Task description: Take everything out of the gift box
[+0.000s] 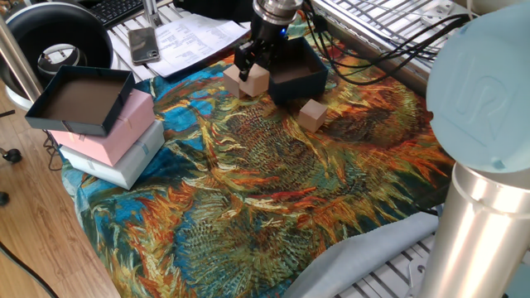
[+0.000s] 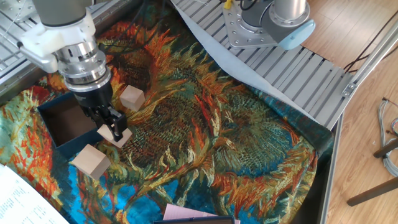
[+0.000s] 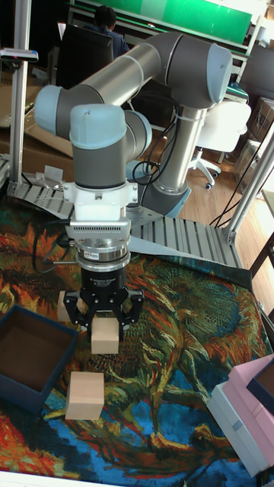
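The navy gift box sits on the patterned cloth, and its brown inside shows bare. My gripper is just outside its wall, shut on a small wooden cube that is above the cloth. A bigger cube lies on the cloth close by. A third cube rests off the box's other side.
A larger navy tray is stacked on pink and white boxes at the cloth's left edge. A phone, papers and cables lie behind the box. The arm's base fills the right side.
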Controlling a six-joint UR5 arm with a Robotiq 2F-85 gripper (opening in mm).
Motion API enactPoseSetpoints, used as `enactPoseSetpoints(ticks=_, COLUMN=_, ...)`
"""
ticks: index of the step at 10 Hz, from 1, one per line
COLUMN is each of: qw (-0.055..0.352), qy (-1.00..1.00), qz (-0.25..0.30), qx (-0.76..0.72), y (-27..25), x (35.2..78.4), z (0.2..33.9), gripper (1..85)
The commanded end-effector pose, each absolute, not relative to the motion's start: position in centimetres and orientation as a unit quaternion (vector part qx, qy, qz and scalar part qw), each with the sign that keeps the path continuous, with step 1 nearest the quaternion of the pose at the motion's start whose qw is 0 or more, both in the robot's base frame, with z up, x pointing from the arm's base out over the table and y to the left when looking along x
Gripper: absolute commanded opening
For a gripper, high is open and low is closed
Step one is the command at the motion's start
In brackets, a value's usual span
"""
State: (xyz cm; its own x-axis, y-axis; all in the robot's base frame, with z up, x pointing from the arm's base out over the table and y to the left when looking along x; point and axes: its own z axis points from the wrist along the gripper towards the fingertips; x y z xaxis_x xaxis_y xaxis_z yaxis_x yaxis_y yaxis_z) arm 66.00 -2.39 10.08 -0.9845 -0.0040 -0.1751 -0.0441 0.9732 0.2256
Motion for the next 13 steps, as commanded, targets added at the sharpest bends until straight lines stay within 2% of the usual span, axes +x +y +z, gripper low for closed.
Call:
enactPoseSetpoints(ticks=1, qw=0.084, qy=0.990, qz=0.112, qx=-0.021, y=-3.4, x=66.0, z=9.9, gripper=26.0)
enactPoseSetpoints(ticks=4, qw=0.088, qy=0.992, qz=0.087, qx=-0.038, y=-5.3, x=65.6, z=7.7, gripper=26.0)
enactPoseSetpoints(ticks=13, qw=0.093, qy=0.991, qz=0.062, qx=-0.078, y=-9.4, x=64.9, z=3.8, gripper=27.7)
